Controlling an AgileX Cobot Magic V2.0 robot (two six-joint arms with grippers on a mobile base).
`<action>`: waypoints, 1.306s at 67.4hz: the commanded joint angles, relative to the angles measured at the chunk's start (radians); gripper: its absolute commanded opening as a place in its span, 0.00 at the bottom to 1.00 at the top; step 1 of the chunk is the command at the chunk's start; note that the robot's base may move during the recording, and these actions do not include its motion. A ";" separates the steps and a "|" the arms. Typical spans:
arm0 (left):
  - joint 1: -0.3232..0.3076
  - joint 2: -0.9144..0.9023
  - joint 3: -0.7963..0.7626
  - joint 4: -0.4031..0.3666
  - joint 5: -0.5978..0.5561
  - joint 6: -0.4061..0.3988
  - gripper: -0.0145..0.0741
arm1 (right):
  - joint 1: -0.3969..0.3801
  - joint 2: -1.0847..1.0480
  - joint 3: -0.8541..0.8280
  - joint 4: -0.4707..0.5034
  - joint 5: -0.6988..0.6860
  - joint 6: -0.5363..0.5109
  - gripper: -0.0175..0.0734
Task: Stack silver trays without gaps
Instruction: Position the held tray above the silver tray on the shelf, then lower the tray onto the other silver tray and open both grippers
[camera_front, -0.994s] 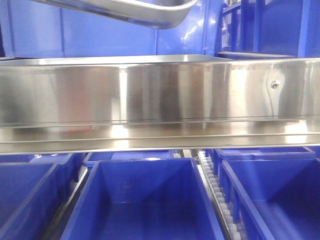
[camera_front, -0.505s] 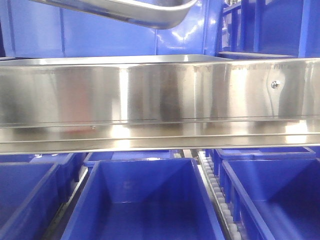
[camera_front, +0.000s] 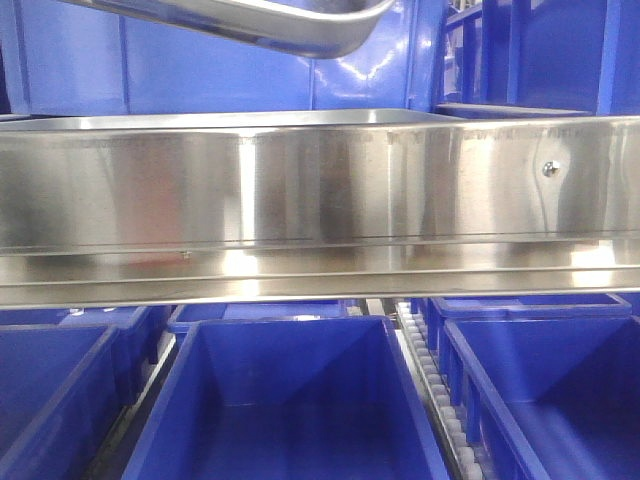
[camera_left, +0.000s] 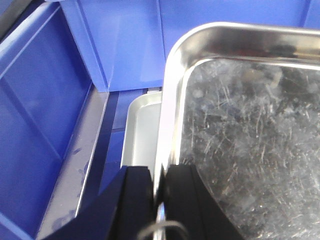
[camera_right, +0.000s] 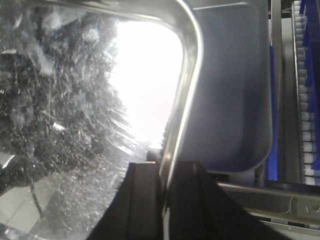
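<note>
A silver tray (camera_left: 250, 125) with a scratched floor hangs tilted above the shelf; its underside shows at the top of the front view (camera_front: 300, 30). My left gripper (camera_left: 158, 170) is shut on its left rim. My right gripper (camera_right: 165, 164) is shut on its right rim (camera_right: 186, 100), one finger inside the tray and one outside. A second silver tray (camera_left: 142, 130) lies underneath, offset from the held one. Its inside (camera_right: 230, 85) reflects blue, and its rim (camera_front: 250, 119) shows just behind the rail.
A long steel shelf rail (camera_front: 320, 200) with a screw (camera_front: 548, 168) crosses the front view. Blue plastic bins (camera_front: 290, 400) stand below it and behind the trays (camera_left: 45, 100). A roller track (camera_right: 306, 100) runs along the right side.
</note>
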 joint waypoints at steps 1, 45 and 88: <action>0.003 0.007 -0.006 -0.070 -0.127 0.000 0.15 | -0.022 -0.003 -0.018 -0.006 -0.443 -0.018 0.18; 0.526 0.165 -0.006 -0.700 -0.553 0.402 0.15 | -0.235 0.334 -0.197 -0.006 -0.444 -0.055 0.18; 0.558 0.235 -0.006 -0.691 -0.559 0.406 0.23 | -0.249 0.403 -0.197 -0.008 -0.431 -0.055 0.46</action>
